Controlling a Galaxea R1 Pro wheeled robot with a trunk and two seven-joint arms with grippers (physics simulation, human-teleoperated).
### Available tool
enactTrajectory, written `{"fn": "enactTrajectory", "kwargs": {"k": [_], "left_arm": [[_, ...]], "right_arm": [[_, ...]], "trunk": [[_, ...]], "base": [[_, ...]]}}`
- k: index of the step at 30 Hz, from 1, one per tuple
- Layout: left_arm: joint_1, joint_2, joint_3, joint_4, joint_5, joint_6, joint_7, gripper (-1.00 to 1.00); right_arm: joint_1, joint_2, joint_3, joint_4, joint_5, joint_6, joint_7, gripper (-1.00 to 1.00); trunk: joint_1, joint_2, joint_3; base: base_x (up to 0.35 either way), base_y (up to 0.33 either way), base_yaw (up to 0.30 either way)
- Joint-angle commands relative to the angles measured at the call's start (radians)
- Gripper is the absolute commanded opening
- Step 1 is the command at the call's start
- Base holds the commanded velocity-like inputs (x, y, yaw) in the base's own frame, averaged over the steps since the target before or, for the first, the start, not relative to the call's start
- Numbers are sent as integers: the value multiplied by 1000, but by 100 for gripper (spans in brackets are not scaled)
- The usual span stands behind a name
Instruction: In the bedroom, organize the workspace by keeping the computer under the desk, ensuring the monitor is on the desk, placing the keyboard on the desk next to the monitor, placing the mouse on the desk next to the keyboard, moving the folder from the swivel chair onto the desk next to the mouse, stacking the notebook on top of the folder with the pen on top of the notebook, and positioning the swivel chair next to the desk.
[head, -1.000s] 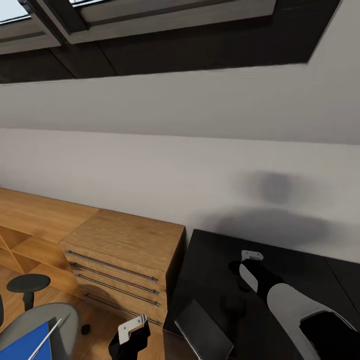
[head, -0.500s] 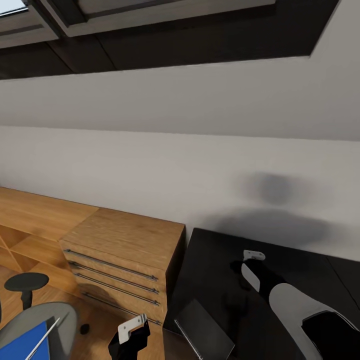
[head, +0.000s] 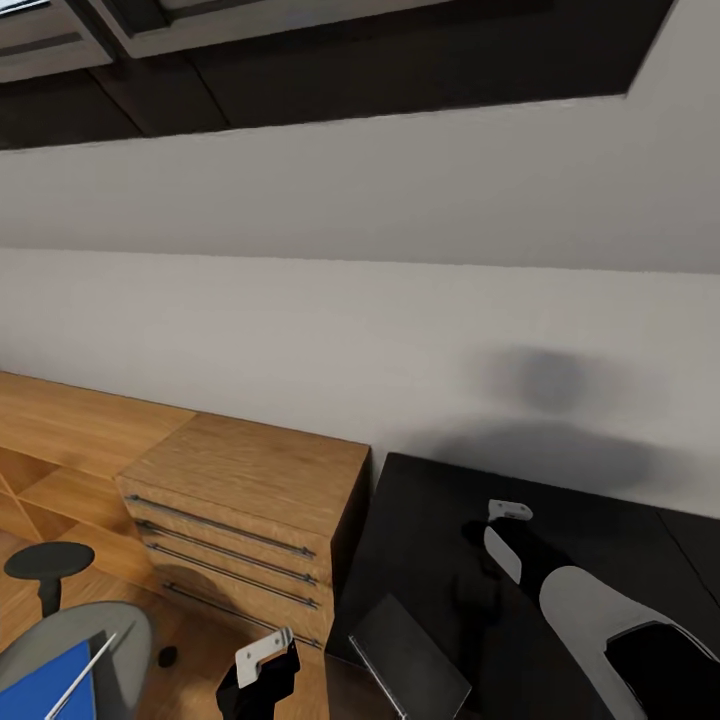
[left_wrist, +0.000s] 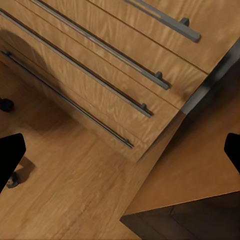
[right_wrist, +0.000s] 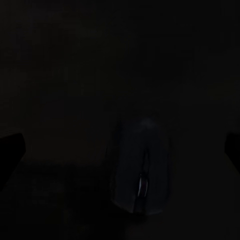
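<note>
Your left gripper (head: 262, 668) hangs spread and empty by the wooden drawers (head: 235, 545), beside the desk (head: 430, 520). Your right arm (head: 590, 615) reaches over the dark desk, gripper (right_wrist: 120, 150) wide apart, holding nothing. The mouse (right_wrist: 140, 170) lies on the desk between its fingertips, just ahead. The folder (head: 40, 685) rests on the chair (head: 110, 630).
</note>
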Motion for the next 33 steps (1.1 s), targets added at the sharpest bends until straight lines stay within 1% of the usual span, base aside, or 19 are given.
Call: {"fn": "enactTrajectory", "kwargs": {"k": [1,5,6,9,10,14,17,18,21,23,26,33], "left_arm": [[-1,1,-1,0,11,-5,5,100],[-1,1,27,0,14,15,5,100],[-1,0,43,-2,18,42,5,100],[-1,0,73,-14,30,109,5,100],[-1,0,98,-38,42,167,5,100],[-1,1,161,-122,69,301,4,100],[-1,2,206,-182,82,394,3,100],[-1,3,227,-209,86,438,3,100],[-1,3,249,-238,92,485,2,100],[-1,3,256,-247,94,501,2,100],[-1,2,262,-254,96,514,2,100],[-1,1,261,-250,95,516,-1,100]], "right_arm": [[0,-1,8,-3,-8,6,-6,100],[0,-1,8,-3,-8,6,-6,100],[0,-1,8,-3,-8,6,-6,100],[-1,-1,8,-3,-8,4,-6,100],[-1,-1,8,-3,-8,3,-6,100],[0,-1,8,-3,-8,1,-6,100],[0,-1,8,-3,-8,0,-6,100],[0,-1,8,-3,-8,0,-6,100],[0,-1,7,-3,-8,-1,-6,100],[-1,-2,7,-3,-8,-2,-6,100],[-1,-6,7,-3,-8,-2,-6,100],[-1,-13,7,-4,-8,-2,-7,100]], "trunk": [[4,-8,-5],[19,-36,-17],[23,-43,-20],[35,-64,-30],[39,-71,-33],[54,-99,-45],[65,-120,-55],[69,-127,-58],[81,-148,-67],[88,-162,-73],[100,-183,-83],[127,-232,-105]], "base": [[0,0,0],[0,0,0],[0,0,0],[0,0,0],[0,0,0],[0,0,0],[0,0,0],[0,0,0],[0,0,0],[0,0,0],[0,0,0],[0,0,0]]}}
